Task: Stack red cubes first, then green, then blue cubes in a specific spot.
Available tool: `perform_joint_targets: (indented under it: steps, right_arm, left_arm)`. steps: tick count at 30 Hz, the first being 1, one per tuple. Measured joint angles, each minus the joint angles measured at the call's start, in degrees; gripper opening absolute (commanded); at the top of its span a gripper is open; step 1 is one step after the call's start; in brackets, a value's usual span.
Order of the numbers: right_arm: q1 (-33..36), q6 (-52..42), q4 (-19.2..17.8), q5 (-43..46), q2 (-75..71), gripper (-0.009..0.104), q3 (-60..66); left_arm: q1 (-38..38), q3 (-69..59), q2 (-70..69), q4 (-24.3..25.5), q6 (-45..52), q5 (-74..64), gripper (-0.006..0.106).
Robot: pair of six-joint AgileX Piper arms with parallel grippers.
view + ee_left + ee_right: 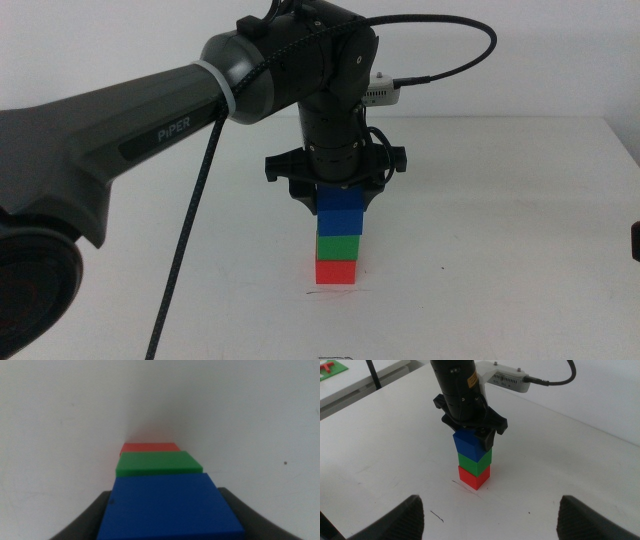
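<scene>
White tabletop (520,230), and we see the stack standing three high on the specific spot (318,293).

Our left gripper (339,205) comes straight down from above, its jaws clasping the blue cube (339,213), probably to keep it square over the green cube (338,246) and red cube (336,271). All three are plain, matte and alike in size. Our right gripper (490,515) waits well apart, jaws spread.

Left arm reaches in well above the surface, wrist bent straight down — its tool (338,203) clamped on the blue cube (339,213). Right tool (490,515) waits well back — jaws spread wide.
</scene>
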State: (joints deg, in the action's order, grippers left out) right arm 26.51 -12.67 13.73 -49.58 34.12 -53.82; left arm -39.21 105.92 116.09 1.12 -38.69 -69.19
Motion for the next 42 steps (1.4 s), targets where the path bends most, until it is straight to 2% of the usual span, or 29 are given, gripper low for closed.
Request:
perform_joint_targets:
  steps: [13, 14, 19, 23, 42]
  right_arm:
    - [0.00, 0.00, 0.00, 0.00, 0.00, 0.068, 0.00]
    - [0.00, 0.00, 0.00, 0.00, 0.00, 0.068, 0.00]
    - [0.00, 0.00, 0.00, 0.00, 0.00, 0.068, 0.00]
    - [0.00, 0.00, 0.00, 0.00, 0.00, 0.068, 0.00]
    - [0.00, -0.05, 0.00, 0.00, 0.00, 0.068, 0.00]
  left_arm:
    - [0.00, 0.44, 0.46, 0.52, 0.00, -0.06, 0.004]
    - [0.00, 0.44, 0.46, 0.52, 0.30, -0.11, 0.049]
    - [0.00, 0.44, 0.64, 0.80, 2.47, 0.38, 0.078]
    - [0.00, 0.44, 1.05, 1.08, 3.16, 1.33, 0.093]
    - [0.00, 0.34, -5.20, 2.52, 5.04, 0.94, 0.094]
